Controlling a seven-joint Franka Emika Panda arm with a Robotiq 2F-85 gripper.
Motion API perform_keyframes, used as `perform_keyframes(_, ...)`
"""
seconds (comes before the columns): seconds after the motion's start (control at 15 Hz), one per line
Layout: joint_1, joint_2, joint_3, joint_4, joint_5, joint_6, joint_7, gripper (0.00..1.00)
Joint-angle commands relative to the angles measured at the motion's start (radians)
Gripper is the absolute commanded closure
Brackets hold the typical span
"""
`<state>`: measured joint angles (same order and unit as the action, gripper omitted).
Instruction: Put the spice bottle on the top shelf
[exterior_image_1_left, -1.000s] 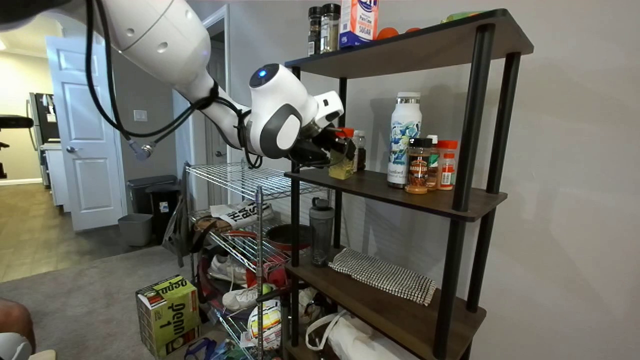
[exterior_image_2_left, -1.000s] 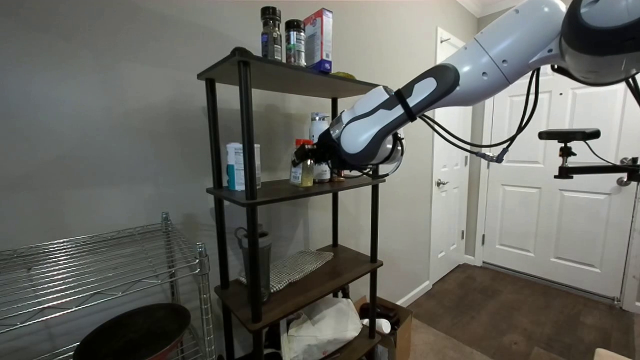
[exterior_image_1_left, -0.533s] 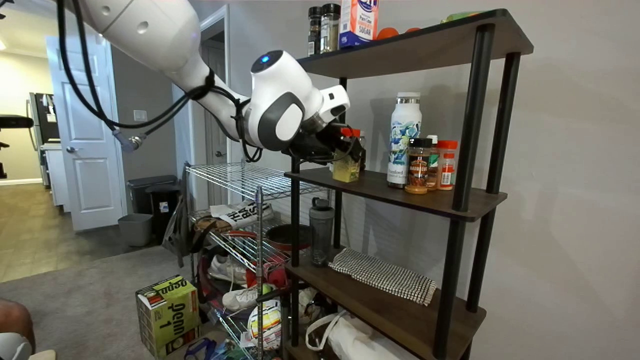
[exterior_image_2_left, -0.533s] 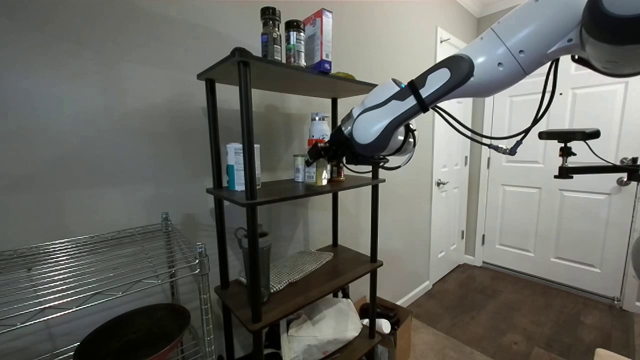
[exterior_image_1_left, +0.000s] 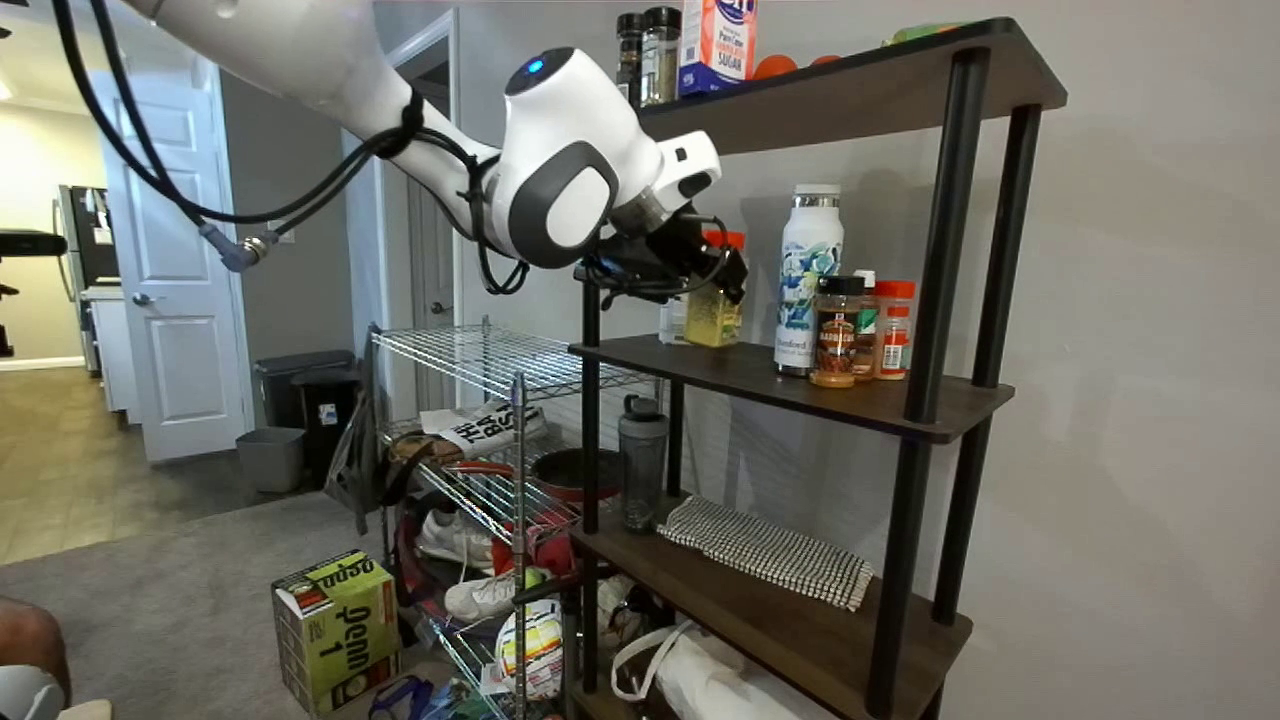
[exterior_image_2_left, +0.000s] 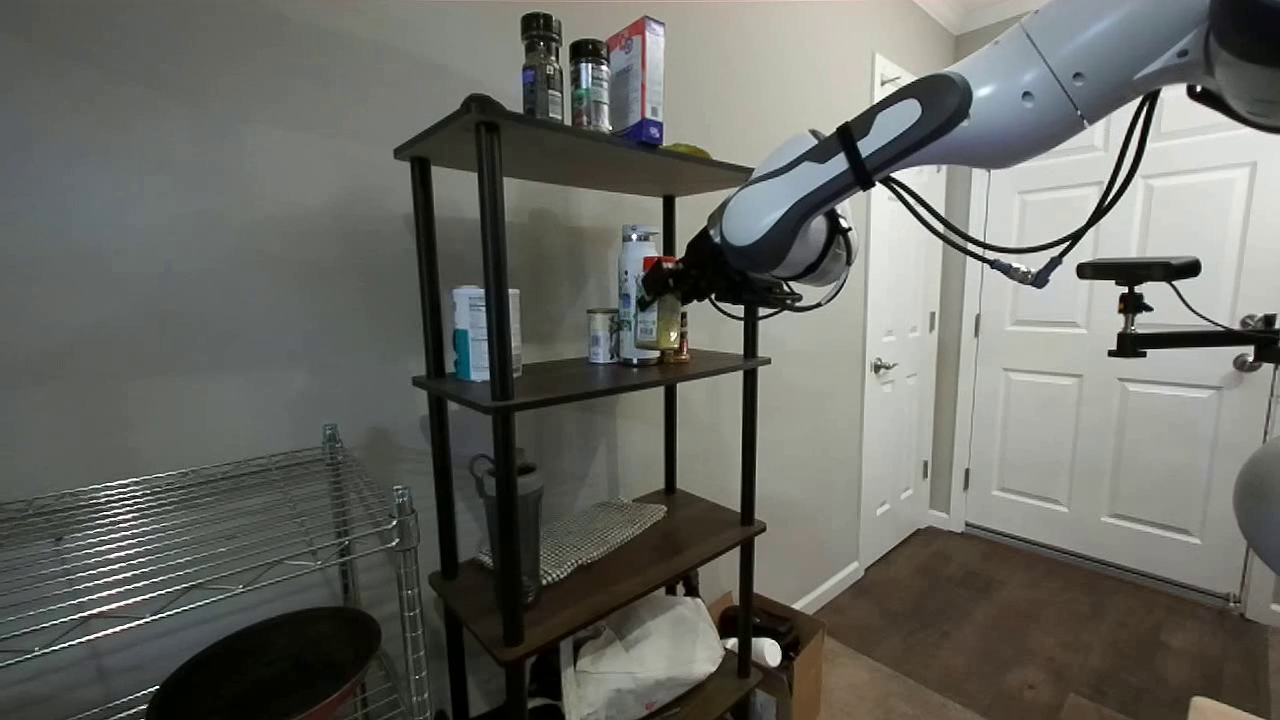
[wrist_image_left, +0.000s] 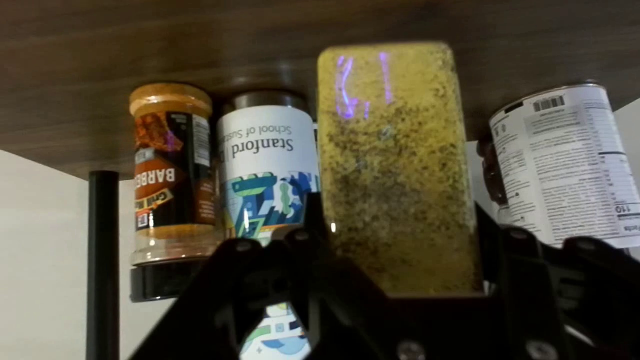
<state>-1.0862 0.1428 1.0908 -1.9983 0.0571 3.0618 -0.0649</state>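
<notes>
Wrist view shows the gripper (wrist_image_left: 398, 217) closed on the spice bottle (wrist_image_left: 395, 160), which hangs below the top shelf (exterior_image_1_left: 880, 95). I'd draw it well clear of that shelf's edge before lifting, keeping it upright.

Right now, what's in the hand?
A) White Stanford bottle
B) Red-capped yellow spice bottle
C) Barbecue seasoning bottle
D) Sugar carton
B: the wrist view shows the yellow spice bottle gripped in the hand, and both exterior views show its red cap.
</notes>
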Motion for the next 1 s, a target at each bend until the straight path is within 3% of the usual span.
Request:
perform_keyframes(0.0,-0.117,-0.038,0.091,-0.01,0.086,-0.016,-0.061,0.61)
perform_keyframes(0.2,-0.183,-0.026,0.155,-0.019,0.105,-0.012,-0.081,0.61)
perform_keyframes(0.53,-0.222,-0.003,0.221,-0.02,0.076,-0.017,-0.078,0.61)
perform_keyframes(0.6,-0.184,-0.005,0.176,-0.027,0.057,-0.006,-0.031,0.61)
perform_keyframes(0.67,-0.183,-0.005,0.179,-0.027,0.057,-0.006,-0.031,0.36)
perform_keyframes(0.93,-0.181,-0.004,0.173,-0.034,0.057,-0.006,-0.031,0.36)
